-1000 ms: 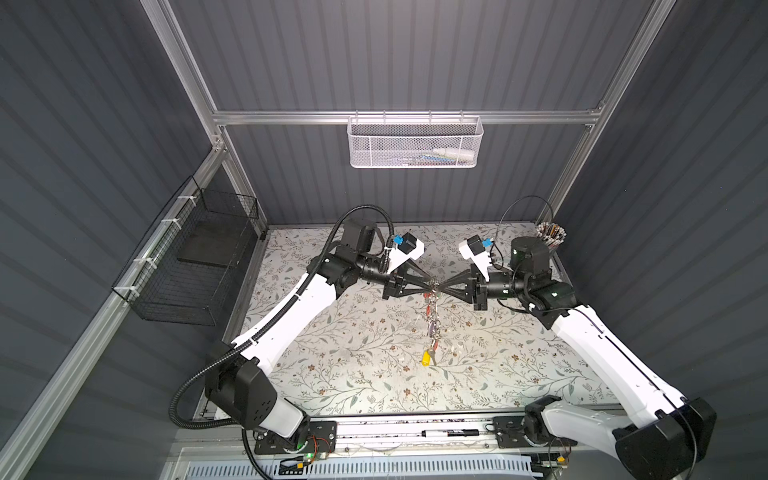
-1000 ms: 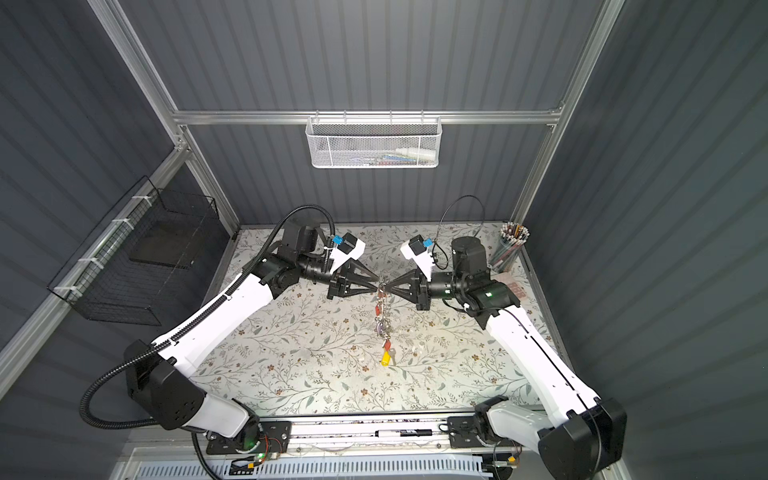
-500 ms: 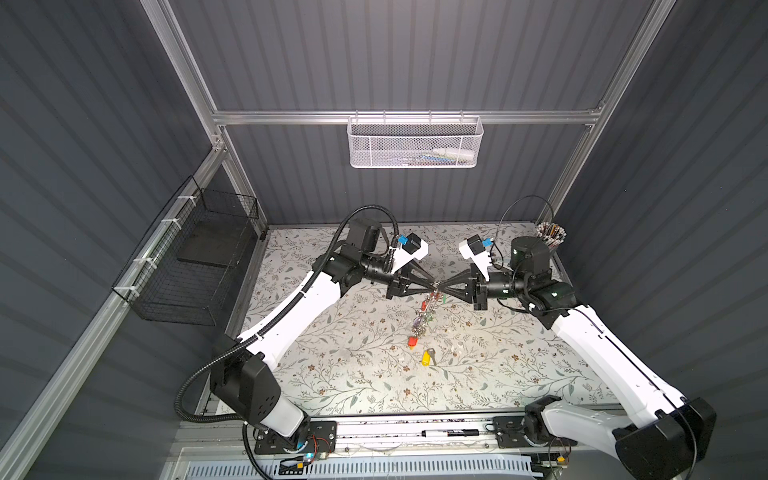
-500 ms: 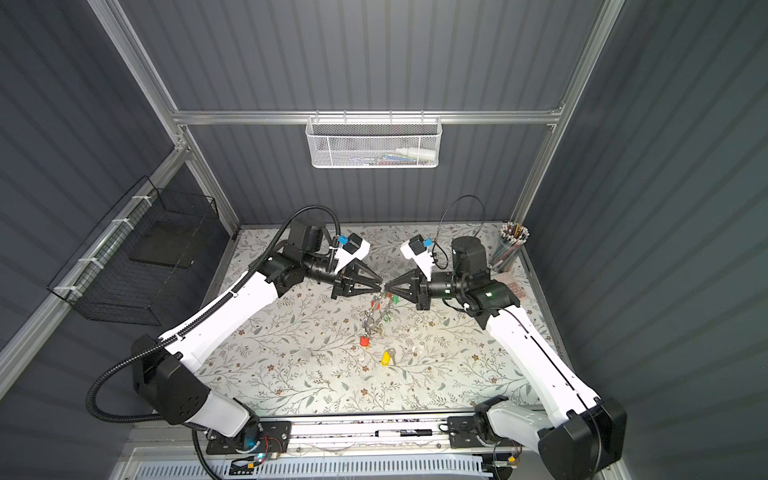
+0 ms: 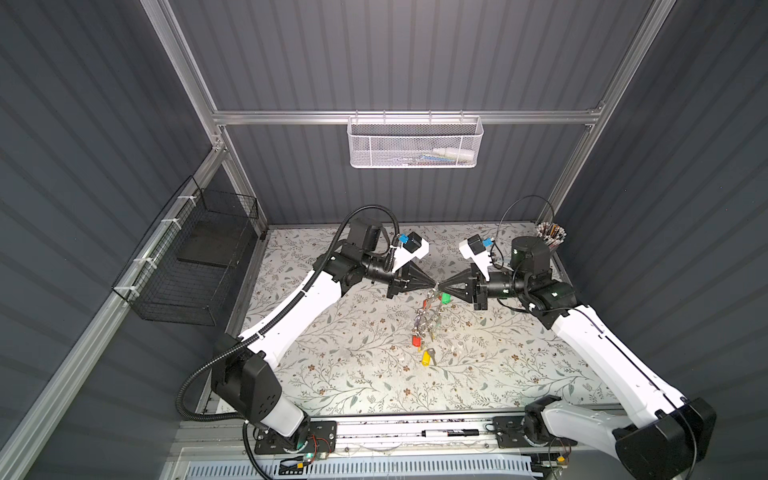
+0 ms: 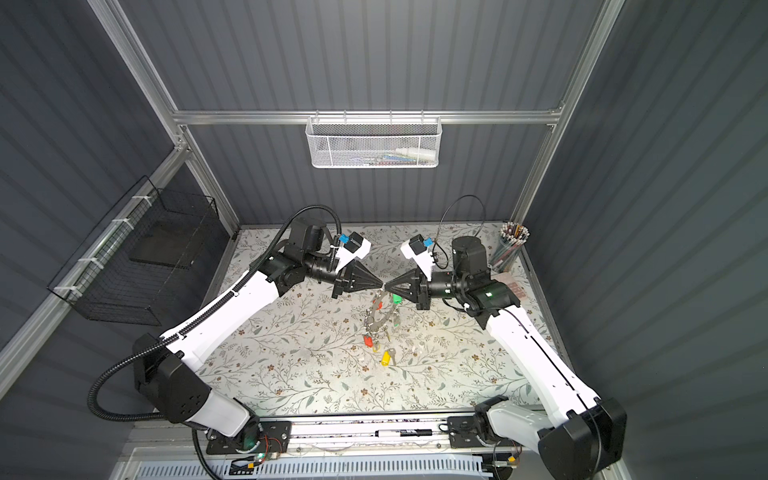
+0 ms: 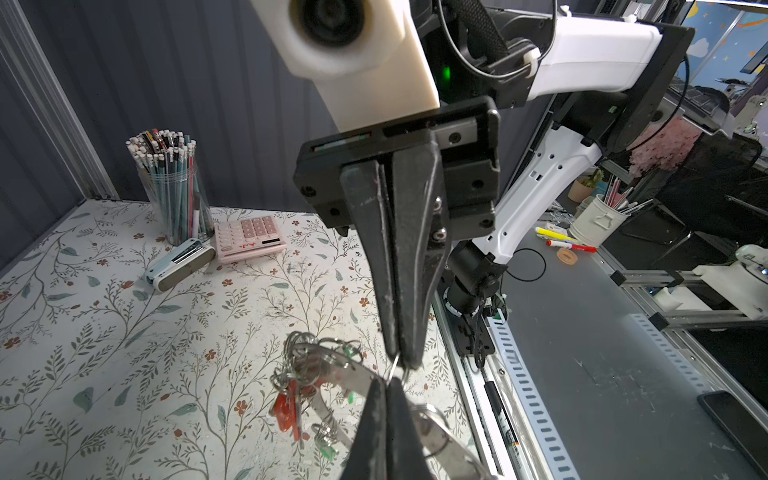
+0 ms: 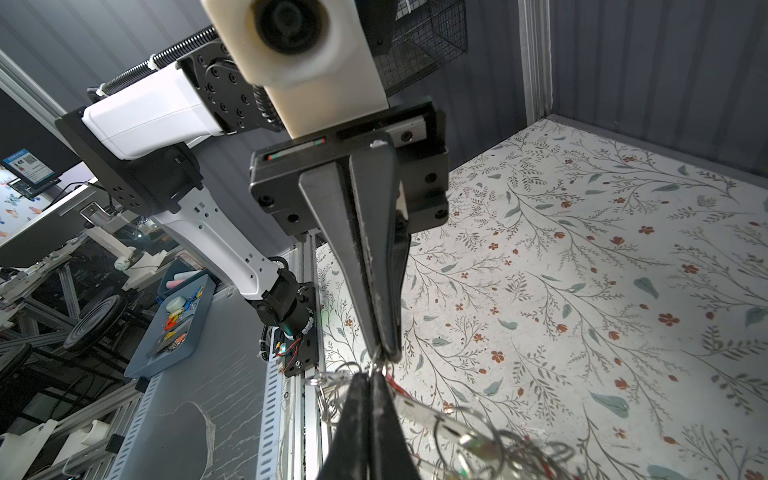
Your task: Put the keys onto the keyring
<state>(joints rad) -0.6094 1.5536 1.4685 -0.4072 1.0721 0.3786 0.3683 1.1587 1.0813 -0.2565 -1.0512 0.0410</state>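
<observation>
The left claw [image 5: 433,285] and the right claw [image 5: 443,288] meet tip to tip above the middle of the flowered cloth [image 5: 353,353], each pressed together. The wrist views show each nipping a thin wire split ring [image 7: 393,371] at the top of the keyring [image 7: 353,374], possibly the same one. The keyring hangs slanting just below the tips; whether its low end rests on the cloth cannot be told.

A green-tagged key [image 5: 445,298] sits right under the right claw and a red-tagged key [image 5: 415,340] dangles at the hoop's low end, so these two look already threaded. Beyond that end, toward the arms' bases, a yellow-tagged key [image 5: 426,358] lies on the cloth, near the hoop but seemingly unattached.

The job looks partly done, with the yellow one left to thread. No purple tag can be made out.
</observation>
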